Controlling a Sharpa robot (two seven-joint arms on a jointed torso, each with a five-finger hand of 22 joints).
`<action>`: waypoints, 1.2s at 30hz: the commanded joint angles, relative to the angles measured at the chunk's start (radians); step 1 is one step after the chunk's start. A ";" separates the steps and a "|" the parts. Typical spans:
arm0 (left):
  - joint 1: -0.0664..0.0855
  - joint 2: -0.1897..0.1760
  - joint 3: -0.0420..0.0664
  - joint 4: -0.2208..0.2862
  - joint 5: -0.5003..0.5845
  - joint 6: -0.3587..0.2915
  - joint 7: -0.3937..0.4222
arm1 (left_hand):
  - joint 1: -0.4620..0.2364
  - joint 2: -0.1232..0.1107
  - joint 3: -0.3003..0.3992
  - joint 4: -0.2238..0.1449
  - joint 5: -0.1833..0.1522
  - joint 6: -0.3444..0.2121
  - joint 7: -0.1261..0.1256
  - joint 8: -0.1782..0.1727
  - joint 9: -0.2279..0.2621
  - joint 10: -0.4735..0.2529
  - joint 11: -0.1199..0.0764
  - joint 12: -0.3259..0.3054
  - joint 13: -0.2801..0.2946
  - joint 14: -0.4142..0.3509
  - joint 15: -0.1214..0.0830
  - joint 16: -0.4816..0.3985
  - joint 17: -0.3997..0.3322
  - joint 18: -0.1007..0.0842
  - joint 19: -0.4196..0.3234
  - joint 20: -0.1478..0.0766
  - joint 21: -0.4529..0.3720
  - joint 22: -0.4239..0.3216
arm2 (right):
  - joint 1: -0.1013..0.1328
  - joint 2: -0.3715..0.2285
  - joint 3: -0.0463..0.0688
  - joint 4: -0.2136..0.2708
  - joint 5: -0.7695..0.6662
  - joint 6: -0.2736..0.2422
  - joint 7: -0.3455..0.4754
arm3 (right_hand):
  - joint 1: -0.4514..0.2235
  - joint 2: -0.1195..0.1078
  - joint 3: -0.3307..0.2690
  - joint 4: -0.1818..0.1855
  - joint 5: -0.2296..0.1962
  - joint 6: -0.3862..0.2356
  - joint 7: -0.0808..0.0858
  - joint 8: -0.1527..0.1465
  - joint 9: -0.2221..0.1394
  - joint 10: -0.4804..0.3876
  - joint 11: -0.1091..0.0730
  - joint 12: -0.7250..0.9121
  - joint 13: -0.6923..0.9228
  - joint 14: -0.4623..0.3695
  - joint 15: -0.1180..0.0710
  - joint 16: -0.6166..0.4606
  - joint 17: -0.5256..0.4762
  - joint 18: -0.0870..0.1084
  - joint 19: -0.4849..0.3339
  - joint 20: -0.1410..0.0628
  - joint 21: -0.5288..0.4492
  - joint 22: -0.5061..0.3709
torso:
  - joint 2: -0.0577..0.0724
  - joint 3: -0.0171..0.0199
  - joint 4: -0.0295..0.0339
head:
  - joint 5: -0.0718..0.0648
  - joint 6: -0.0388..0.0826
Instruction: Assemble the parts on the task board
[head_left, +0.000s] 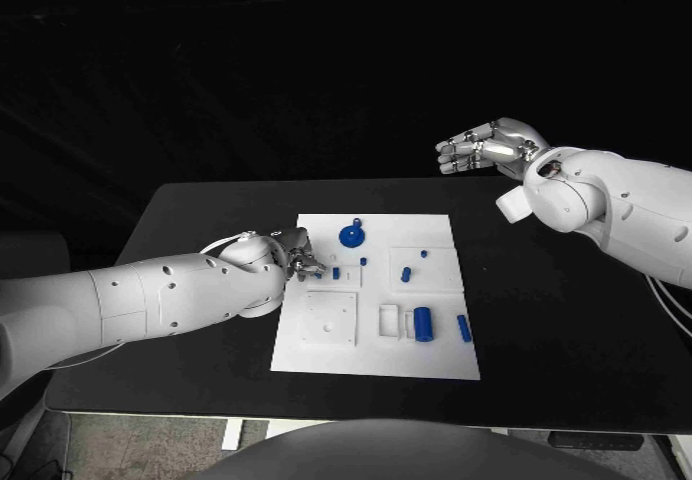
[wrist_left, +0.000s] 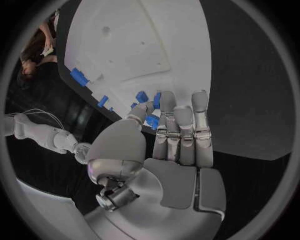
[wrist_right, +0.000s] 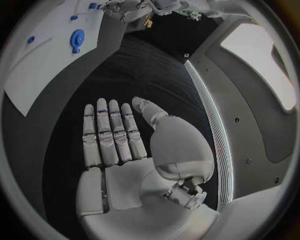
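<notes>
The white task board (head_left: 326, 352) lies in the middle of the black table. On it are a round blue disc (head_left: 353, 236), a blue block (head_left: 423, 322), a blue bar (head_left: 463, 328) and several small blue parts (head_left: 407, 271). My left hand (head_left: 296, 254) is low over the board's left side. In the left wrist view its thumb and a finger pinch a small blue part (wrist_left: 152, 121), with the other fingers (wrist_left: 200, 120) stretched over the board (wrist_left: 144, 45). My right hand (head_left: 488, 146) is raised beyond the table's far right, holding nothing, its fingers (wrist_right: 111, 130) straight.
A square raised plate (head_left: 329, 318) and a small white frame (head_left: 391, 320) sit on the board's near half. Black table (head_left: 548, 320) surrounds the board on all sides. The right wrist view shows the disc (wrist_right: 77, 38) on the board (wrist_right: 37, 75) far off.
</notes>
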 joint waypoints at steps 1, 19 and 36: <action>-0.001 0.002 0.000 0.002 -0.010 0.001 0.012 | 0.014 0.010 0.138 -0.132 0.002 0.014 -0.014 0.003 0.002 0.002 -0.007 -0.003 0.001 0.007 -0.002 -0.003 0.001 -0.006 0.007 -0.003 0.001 0.018 | -0.001 0.001 0.001 0.000 0.006 0.015 0.000 | -0.001 -0.005 -0.001 0.007 0.001 0.000 -0.001 -0.003 0.000 -0.006 0.000 -0.006 -0.001 -0.008 0.001 -0.004 -0.001 0.003 -0.007 -0.003 0.000 -0.001 | 0.000 0.0001 -0.0001 | 0.000 0.000; -0.003 0.001 0.000 0.003 -0.009 0.012 0.014 | 0.014 0.010 0.138 -0.132 0.002 0.014 -0.014 0.003 0.002 0.002 -0.007 -0.003 0.001 0.007 -0.002 -0.003 0.001 -0.006 0.007 -0.003 0.001 0.018 | -0.004 0.001 0.001 -0.001 0.008 0.025 -0.001 | 0.000 -0.003 -0.001 0.007 0.002 0.001 -0.002 -0.003 0.000 -0.006 0.001 -0.006 -0.001 -0.014 0.003 -0.005 -0.002 0.002 -0.011 -0.001 0.000 -0.001 | 0.000 0.0004 -0.0005 | -0.001 0.000; -0.003 0.000 0.000 0.000 -0.008 0.036 0.015 | 0.016 0.012 0.138 -0.132 -0.001 0.013 -0.013 0.003 -0.003 0.002 -0.007 -0.003 0.005 0.007 -0.002 -0.004 0.005 -0.007 0.007 -0.003 0.002 0.018 | -0.006 0.001 0.001 0.002 0.012 0.029 -0.001 | -0.001 -0.002 -0.001 0.008 0.002 0.000 -0.002 -0.003 0.000 -0.005 0.001 -0.006 -0.001 -0.017 0.005 -0.004 -0.002 0.003 -0.014 0.000 0.000 -0.001 | 0.001 -0.0005 -0.0004 | -0.002 -0.004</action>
